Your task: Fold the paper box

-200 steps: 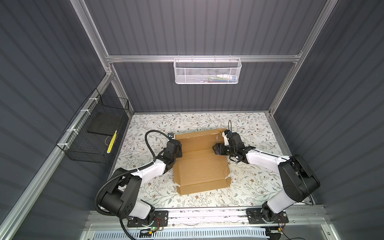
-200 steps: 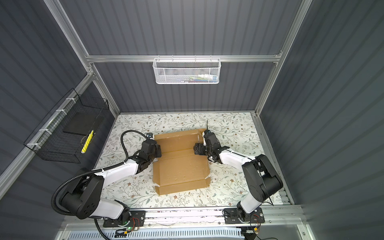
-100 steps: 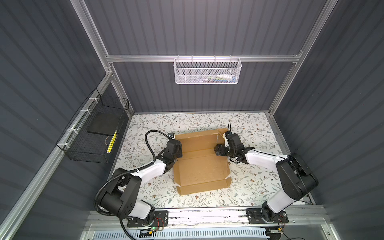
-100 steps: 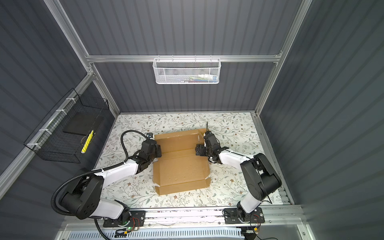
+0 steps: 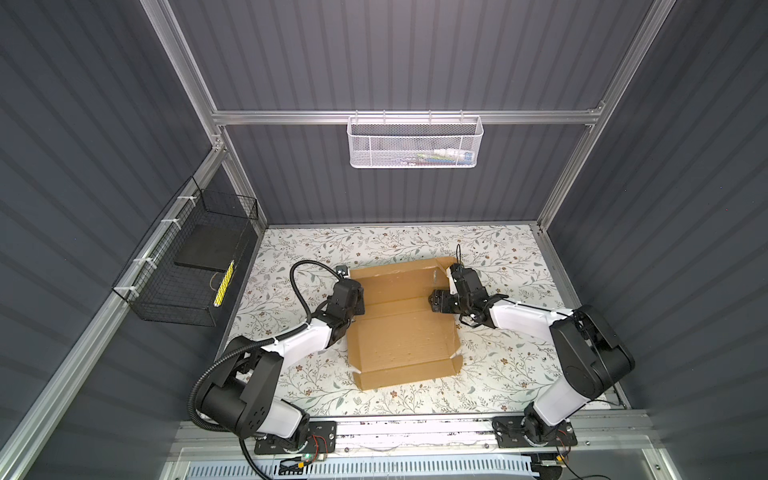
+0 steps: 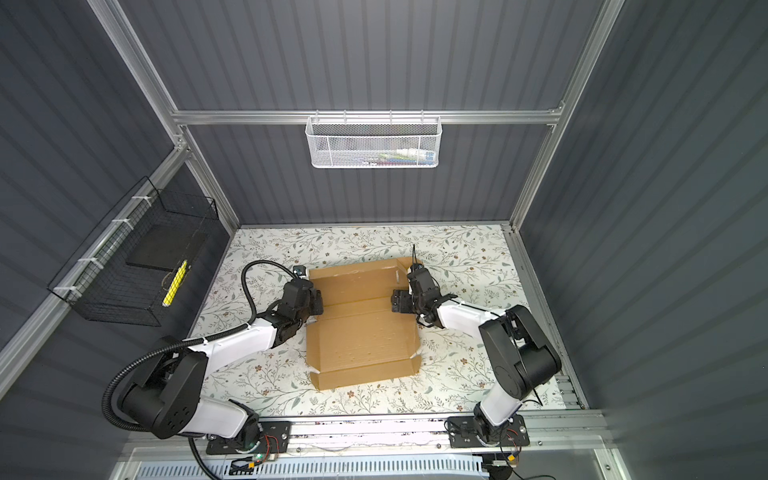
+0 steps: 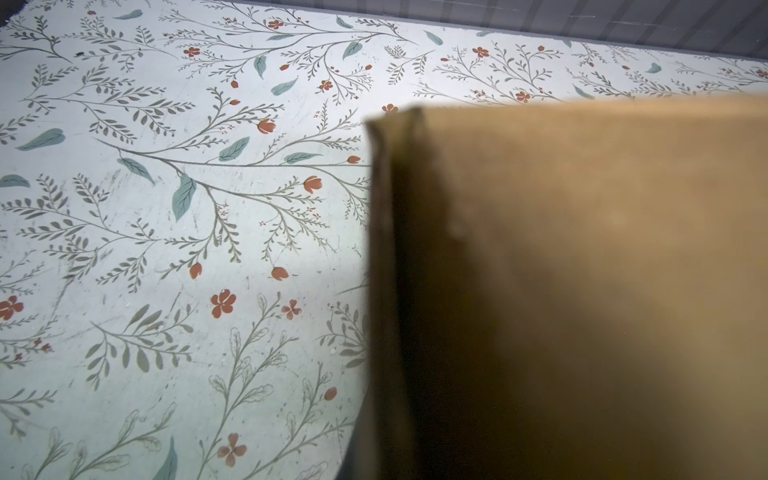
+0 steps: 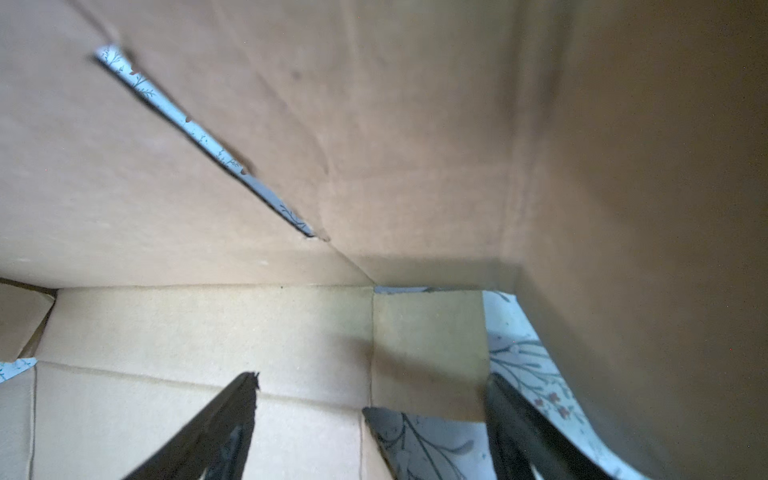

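The paper box [image 5: 399, 328] [image 6: 361, 324] is a brown cardboard sheet on the table's middle, its near and side flaps partly raised, seen in both top views. My left gripper [image 5: 353, 299] [image 6: 316, 300] sits against the box's left side wall. Its jaws are hidden, and a raised cardboard flap [image 7: 561, 291] fills half of the left wrist view. My right gripper [image 5: 444, 286] [image 6: 404, 287] [image 8: 372, 386] stands open over the box's right edge. A small cardboard tab [image 8: 428, 353] lies between its spread fingertips [image 8: 249, 386] without being pinched.
A white mesh basket [image 5: 414, 143] hangs on the back rail. A black wire basket [image 5: 187, 257] on the left wall holds a black slab [image 5: 208, 245]. The floral tabletop [image 5: 498, 365] surrounds the box, bounded by dark walls and a front rail.
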